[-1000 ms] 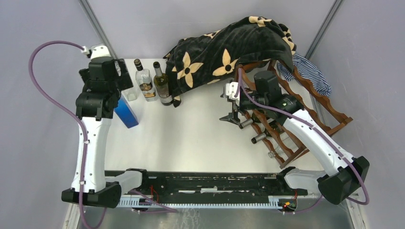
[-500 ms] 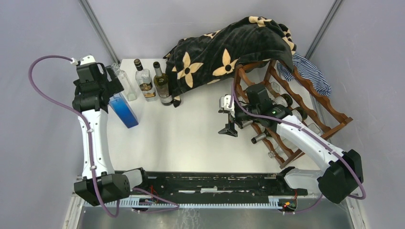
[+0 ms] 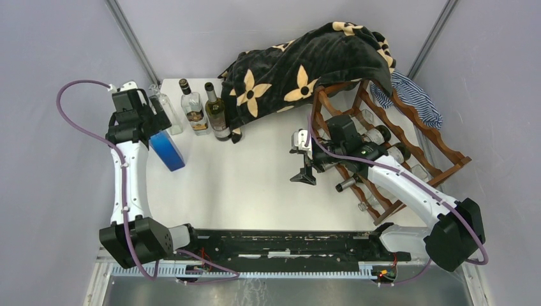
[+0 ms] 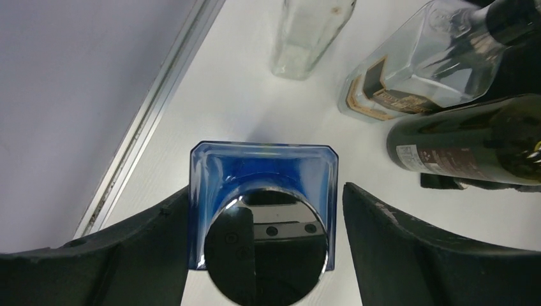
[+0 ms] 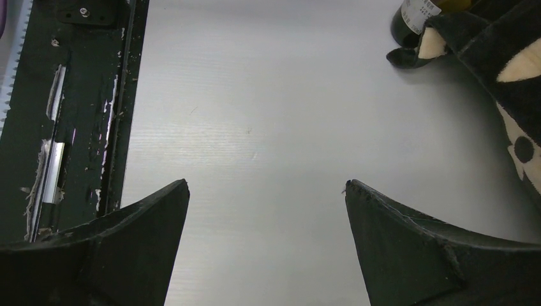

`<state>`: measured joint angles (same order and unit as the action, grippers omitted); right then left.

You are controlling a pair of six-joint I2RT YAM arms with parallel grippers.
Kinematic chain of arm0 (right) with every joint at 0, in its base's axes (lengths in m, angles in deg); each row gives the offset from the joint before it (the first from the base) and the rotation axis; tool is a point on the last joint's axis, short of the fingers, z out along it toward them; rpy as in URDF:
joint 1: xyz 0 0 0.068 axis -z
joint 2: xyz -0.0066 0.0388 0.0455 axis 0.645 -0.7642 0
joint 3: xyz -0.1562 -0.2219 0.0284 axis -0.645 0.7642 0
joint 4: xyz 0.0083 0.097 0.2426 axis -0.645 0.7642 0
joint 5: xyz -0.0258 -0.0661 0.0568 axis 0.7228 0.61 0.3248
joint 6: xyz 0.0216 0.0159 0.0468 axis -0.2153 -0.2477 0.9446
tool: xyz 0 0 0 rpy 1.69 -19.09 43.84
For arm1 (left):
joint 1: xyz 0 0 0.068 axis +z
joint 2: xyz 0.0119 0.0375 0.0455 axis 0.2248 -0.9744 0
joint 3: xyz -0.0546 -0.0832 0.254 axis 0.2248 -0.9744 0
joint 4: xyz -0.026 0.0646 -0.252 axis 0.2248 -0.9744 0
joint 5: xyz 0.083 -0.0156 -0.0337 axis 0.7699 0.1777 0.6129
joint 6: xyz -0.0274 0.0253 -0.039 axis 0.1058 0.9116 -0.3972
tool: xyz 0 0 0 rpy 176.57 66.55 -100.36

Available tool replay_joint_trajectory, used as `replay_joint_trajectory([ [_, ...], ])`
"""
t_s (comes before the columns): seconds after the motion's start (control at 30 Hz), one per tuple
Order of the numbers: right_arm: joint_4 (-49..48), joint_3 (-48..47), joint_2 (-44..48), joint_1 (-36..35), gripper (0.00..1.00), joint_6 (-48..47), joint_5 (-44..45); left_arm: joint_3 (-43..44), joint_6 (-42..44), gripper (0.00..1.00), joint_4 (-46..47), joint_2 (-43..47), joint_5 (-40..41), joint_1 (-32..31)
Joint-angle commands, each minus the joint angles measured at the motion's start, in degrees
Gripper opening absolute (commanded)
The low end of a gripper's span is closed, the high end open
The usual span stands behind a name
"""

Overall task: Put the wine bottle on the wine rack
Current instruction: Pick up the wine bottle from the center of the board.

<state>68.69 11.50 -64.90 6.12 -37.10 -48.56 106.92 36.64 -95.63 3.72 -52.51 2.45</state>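
From above, the wine bottle (image 3: 217,116) stands upright on the table (image 3: 255,185), against the patterned blanket (image 3: 300,57). The wine rack (image 3: 456,162) is well to its right, with your right gripper (image 3: 305,172) between them. Your left gripper (image 3: 156,127) is to its left.

Left wrist: your fingers (image 4: 127,248) are spread, straddling the blue bottle (image 4: 261,172) left of the wine bottle.

Right wrist: your fingers (image 5: 121,242) are spread over the table.

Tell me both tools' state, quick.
Left tool: open, either side of the blue bottle, not clamped.
Right tool: open, holding nothing.
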Motion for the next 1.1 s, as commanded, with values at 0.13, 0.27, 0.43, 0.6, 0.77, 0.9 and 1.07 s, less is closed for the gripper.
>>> replay_joint_trajectory([
  [0.13,-2.36,0.2,-1.05,-0.19,0.98,0.33,-1.68,-0.44,0.58,0.73,3.75,-1.12,-0.28,0.5],
  [0.27,-2.19,0.2,-1.07,-0.18,0.98,0.19,-1.48,0.0,1.24,0.22,3.55,-0.93,-1.1,0.52],
  [0.43,-1.81,0.22,-1.35,-0.23,0.98,-0.24,-2.3,1.08,1.54,0.02,2.32,2.86,-7.71,0.5],
  [0.6,-0.19,0.07,-0.45,-0.19,0.98,-2.55,-3.11,1.2,-0.64,0.02,-0.1,8.22,-23.2,0.38],
  [0.77,3.73,-0.77,1.03,-0.22,0.98,-6.79,-4.94,-3.99,-4.27,0.02,1.27,13.25,-39.01,0.34],
  [0.9,8.46,-2.79,1.37,-0.21,0.98,-9.76,-5.31,-8.66,-8.47,0.02,5.07,16.86,-48.33,0.24],
  [1.07,11.8,-6.23,0.79,-0.21,0.98,-10.07,-5.74,-13.19,-15.68,0.02,12.18,19.8,-53.88,-1.77],
])
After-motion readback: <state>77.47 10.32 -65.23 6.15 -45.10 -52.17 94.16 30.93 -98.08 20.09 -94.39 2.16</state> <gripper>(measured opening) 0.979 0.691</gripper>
